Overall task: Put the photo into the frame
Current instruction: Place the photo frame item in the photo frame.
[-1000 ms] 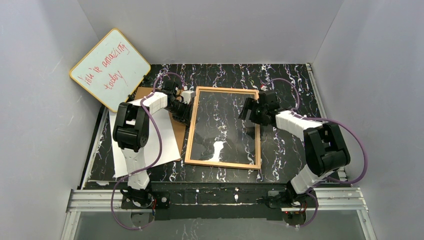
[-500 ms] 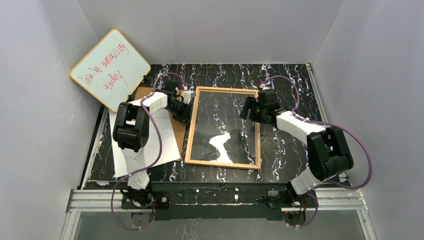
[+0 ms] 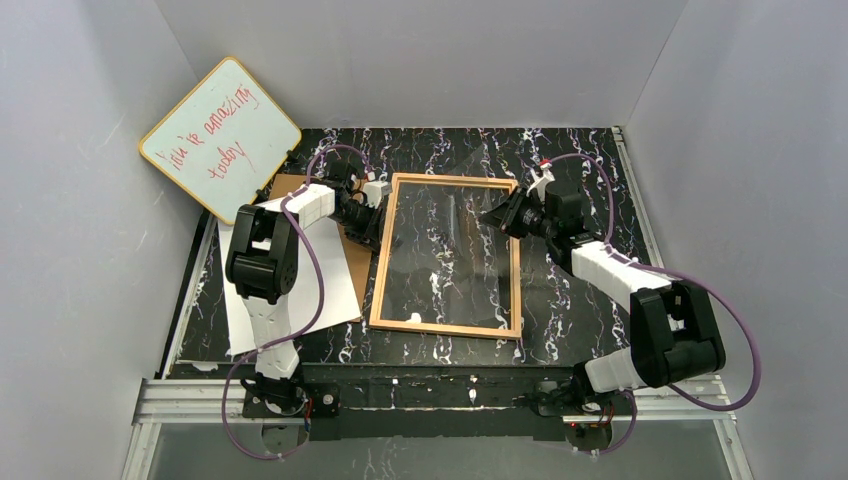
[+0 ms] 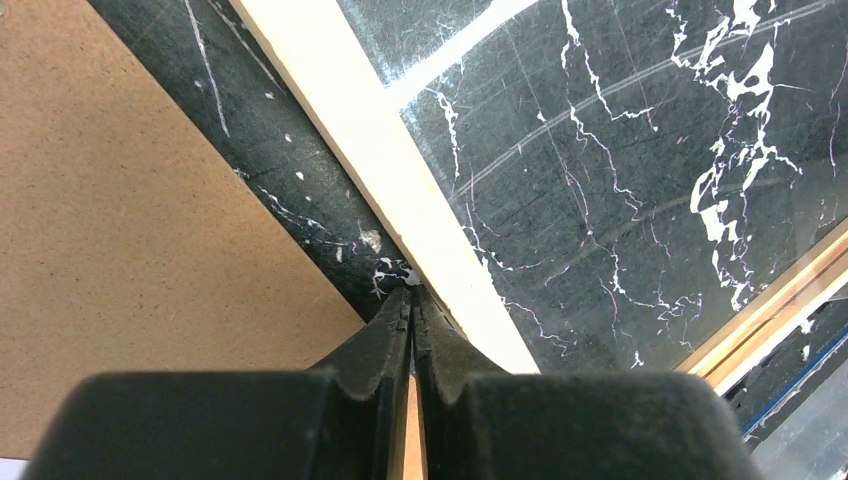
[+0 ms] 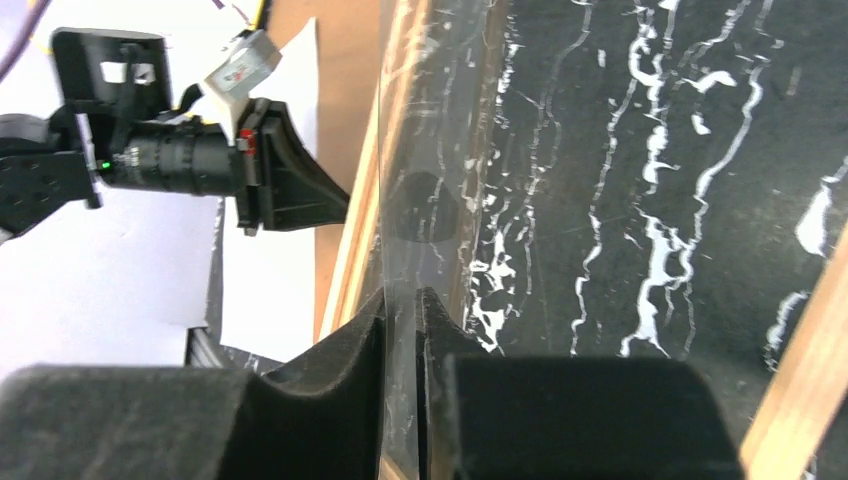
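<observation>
The light-wood frame [image 3: 380, 270] lies flat in the middle of the black marbled table. Its clear pane [image 5: 440, 120] stands tilted up on its right side, and my right gripper [image 3: 499, 215] is shut on that raised edge; the right wrist view shows the pane edge-on between the fingers [image 5: 345, 345]. My left gripper [image 4: 411, 296] is shut with nothing in it, its tip touching the outside of the frame's left rail [image 4: 400, 170]. The photo [image 3: 340, 290] lies white side up at the left, partly under the left arm.
A brown backing board [image 4: 130, 200] lies between the photo and the frame, overlapping the photo. A yellow-rimmed whiteboard [image 3: 220, 138] with red writing leans against the left wall. Grey walls enclose the table on three sides.
My right gripper has shut on the pane's right edge and lifted, tilting the pane up. The right arm's elbow swung outward. The left arm has stayed put.
</observation>
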Motion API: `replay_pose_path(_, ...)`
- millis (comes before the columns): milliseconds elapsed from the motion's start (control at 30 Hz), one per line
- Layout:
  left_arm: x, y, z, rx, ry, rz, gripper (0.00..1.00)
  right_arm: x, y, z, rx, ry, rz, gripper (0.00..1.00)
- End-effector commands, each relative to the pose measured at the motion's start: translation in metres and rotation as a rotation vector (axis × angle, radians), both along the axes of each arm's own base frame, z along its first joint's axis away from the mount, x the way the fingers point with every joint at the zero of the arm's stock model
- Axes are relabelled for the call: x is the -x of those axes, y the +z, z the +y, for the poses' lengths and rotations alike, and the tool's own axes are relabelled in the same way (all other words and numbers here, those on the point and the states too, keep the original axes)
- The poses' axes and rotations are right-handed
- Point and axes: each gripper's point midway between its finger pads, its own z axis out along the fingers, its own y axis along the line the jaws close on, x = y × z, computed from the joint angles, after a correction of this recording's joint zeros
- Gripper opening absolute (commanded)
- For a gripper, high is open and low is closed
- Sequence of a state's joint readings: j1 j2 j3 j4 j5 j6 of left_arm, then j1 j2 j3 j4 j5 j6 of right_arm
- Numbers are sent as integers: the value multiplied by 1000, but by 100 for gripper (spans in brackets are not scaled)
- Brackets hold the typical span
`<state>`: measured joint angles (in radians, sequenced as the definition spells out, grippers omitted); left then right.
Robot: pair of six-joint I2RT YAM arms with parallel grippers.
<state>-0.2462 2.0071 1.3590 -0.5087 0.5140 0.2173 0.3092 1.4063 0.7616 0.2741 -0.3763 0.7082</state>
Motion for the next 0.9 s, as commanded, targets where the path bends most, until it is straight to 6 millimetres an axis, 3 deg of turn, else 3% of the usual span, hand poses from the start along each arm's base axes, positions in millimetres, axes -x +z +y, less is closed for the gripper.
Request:
replay_pose_path(0, 22, -24, 7, -71, -30, 81, 3, 5, 34, 17, -157, 94, -81, 19)
replay_pose_path(267, 23, -24, 7, -73, -30, 87, 1, 7, 51, 14, -283, 97, -90, 1)
replay_pose_path(533, 23, -23, 8, -73, -33, 88, 0, 12, 56, 15, -410, 124, -53, 1)
replay_pose_path(733, 23, -22, 7, -70, -35, 85, 0, 7, 43, 14, -452, 85, 33, 1)
replay_pose_path(867, 24, -23, 7, -68, -35, 89, 0, 7, 58, 19, -579, 104, 57, 1)
